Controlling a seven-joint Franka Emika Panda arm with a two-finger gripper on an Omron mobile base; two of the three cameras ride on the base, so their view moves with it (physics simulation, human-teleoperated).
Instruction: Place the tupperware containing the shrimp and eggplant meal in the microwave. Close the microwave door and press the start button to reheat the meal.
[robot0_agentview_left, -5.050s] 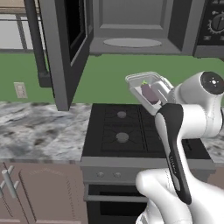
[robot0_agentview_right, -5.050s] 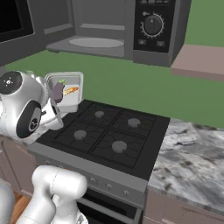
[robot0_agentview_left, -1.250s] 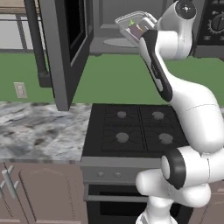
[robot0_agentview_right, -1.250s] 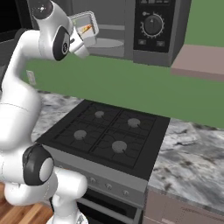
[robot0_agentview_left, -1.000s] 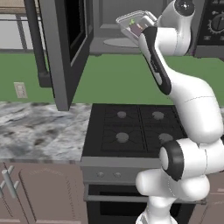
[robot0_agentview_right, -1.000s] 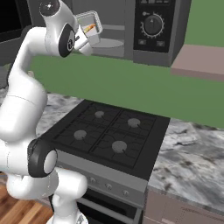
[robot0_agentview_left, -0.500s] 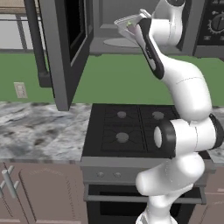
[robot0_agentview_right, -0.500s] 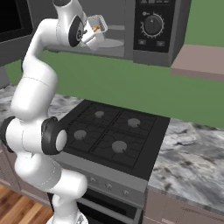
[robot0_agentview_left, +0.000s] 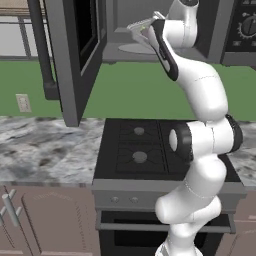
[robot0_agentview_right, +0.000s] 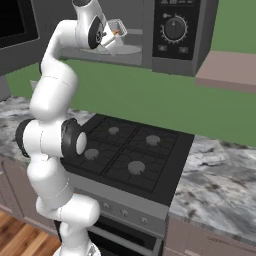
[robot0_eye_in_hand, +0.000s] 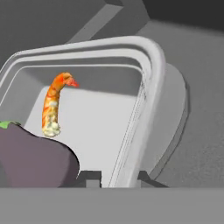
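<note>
Tupperware held at the mouth of the open microwave, above the turntable plate.

The arm reaches up from the base to the microwave (robot0_agentview_right: 150, 35); the gripper (robot0_eye_in_hand: 117, 177) has its two fingers closed narrowly on the pale rim of the tupperware (robot0_eye_in_hand: 144, 100) — one tip inside the wall, one outside — and the tub hangs clear of any surface. In the right base view the tupperware (robot0_agentview_right: 116, 30) sits tilted in front of the grey cavity, just over the pale turntable plate (robot0_agentview_right: 125, 49), left of the black dial panel (robot0_agentview_right: 175, 30). Inside it lie the dark purple eggplant (robot0_eye_in_hand: 35, 157) and the orange shrimp (robot0_eye_in_hand: 53, 105), touching each other. The microwave door (robot0_agentview_left: 75, 55) stands swung open to the left. The black stove (robot0_agentview_right: 130, 155) lies below, between marbled counters (robot0_agentview_right: 220, 175).
</note>
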